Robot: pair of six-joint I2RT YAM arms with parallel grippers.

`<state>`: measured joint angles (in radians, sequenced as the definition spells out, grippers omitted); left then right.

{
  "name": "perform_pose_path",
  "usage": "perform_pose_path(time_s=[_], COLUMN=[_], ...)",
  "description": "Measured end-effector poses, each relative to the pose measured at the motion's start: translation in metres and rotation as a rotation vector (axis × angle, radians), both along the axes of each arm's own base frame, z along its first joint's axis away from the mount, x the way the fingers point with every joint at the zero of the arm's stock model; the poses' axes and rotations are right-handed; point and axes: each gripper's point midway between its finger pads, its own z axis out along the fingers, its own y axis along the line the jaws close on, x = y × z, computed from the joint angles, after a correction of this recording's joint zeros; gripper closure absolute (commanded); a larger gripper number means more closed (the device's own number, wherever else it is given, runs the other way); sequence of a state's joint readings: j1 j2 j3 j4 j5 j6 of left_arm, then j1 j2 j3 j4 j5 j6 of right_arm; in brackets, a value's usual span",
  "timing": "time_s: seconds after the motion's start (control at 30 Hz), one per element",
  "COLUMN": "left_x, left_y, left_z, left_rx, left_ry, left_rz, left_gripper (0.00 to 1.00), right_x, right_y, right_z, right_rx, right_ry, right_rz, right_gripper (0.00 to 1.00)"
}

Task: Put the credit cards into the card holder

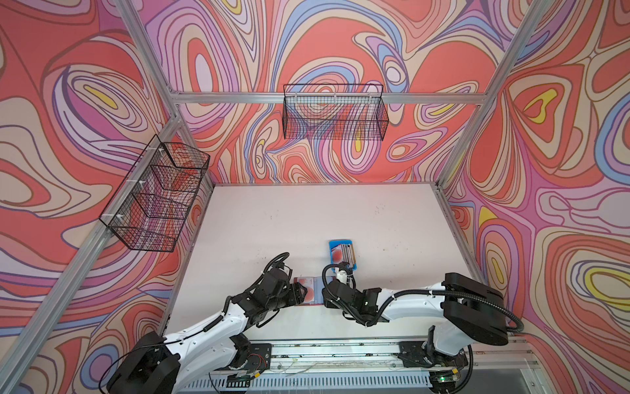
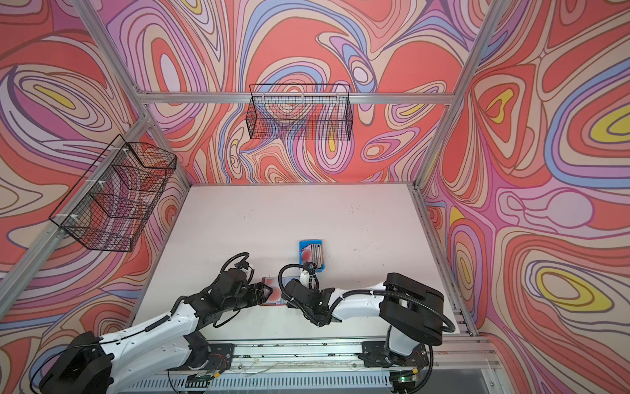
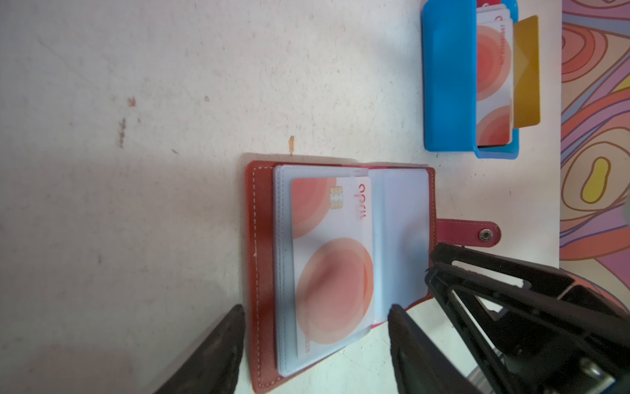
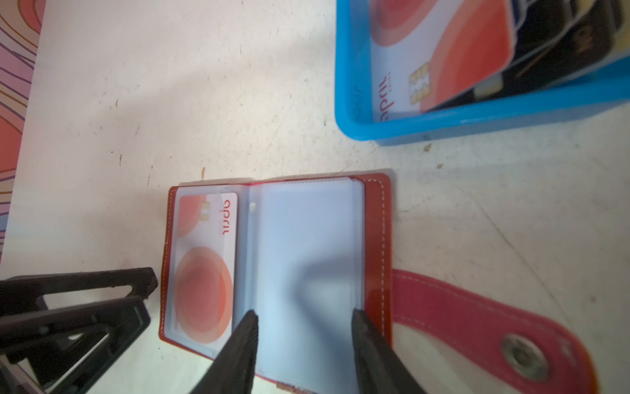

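Note:
The red card holder lies open on the white table between both grippers. One white credit card with red circles sits in a clear sleeve on one page. The other page shows bare clear sleeves, and the strap lies flat. My left gripper is open, its fingers straddling the card page. Low over the bare sleeves, my right gripper is open and holds nothing. More credit cards are stacked in the blue tray just beyond the holder.
Two black wire baskets hang on the walls, one at the back and one at the left. A metal rail with both arm bases runs along the front edge. The white table stretches behind the tray.

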<state>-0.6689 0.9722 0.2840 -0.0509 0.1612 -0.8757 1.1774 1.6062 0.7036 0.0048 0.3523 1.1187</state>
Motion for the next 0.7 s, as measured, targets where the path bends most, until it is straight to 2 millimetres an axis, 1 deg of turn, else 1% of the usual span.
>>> perform_pose_path(time_s=[0.33, 0.43, 0.7], left_x=[0.0001, 0.0001, 0.0], left_y=[0.0, 0.0, -0.0008], left_z=[0.0001, 0.0001, 0.0006], left_rx=[0.0, 0.0, -0.004], left_ry=[0.0, 0.0, -0.001], left_rz=[0.0, 0.0, -0.002], left_gripper=[0.31, 0.31, 0.31], right_x=[-0.0001, -0.0004, 0.0012], right_y=[0.0004, 0.0005, 0.0052], right_z=[-0.0001, -0.0045, -0.0038], right_rx=[0.0, -0.007, 0.008], right_ry=[0.0, 0.004, 0.0], right_rz=[0.003, 0.004, 0.006], right_gripper=[0.53, 0.53, 0.53])
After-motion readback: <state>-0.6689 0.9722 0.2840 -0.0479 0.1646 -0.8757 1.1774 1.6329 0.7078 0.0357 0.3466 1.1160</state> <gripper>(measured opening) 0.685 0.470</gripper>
